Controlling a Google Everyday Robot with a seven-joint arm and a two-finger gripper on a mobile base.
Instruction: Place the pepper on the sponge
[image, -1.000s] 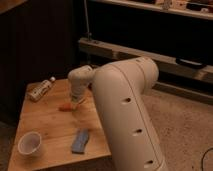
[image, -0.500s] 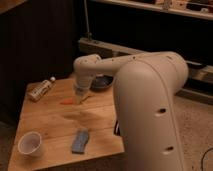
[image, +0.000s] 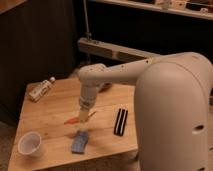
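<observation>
My gripper (image: 83, 118) hangs from the white arm over the middle of the wooden table (image: 47, 117), pointing down. It is shut on the pepper (image: 73, 120), a slim orange-red vegetable that sticks out sideways to the left of the fingers, well above the tabletop. The sponge (image: 80, 142), a small flat blue-grey pad, lies on the table a short way nearer the front edge, just below the gripper and pepper. Pepper and sponge are apart.
A black ridged block (image: 120, 121) lies to the right of the gripper. A white paper cup (image: 29, 144) stands at the front left corner. A bottle (image: 41, 90) lies on its side at the back left. The arm's large white body fills the right side.
The gripper has carried the pepper from the back of the table toward the front, nearer the sponge. The arm has swung with it. Sponge, cup and bottle have stayed put.
</observation>
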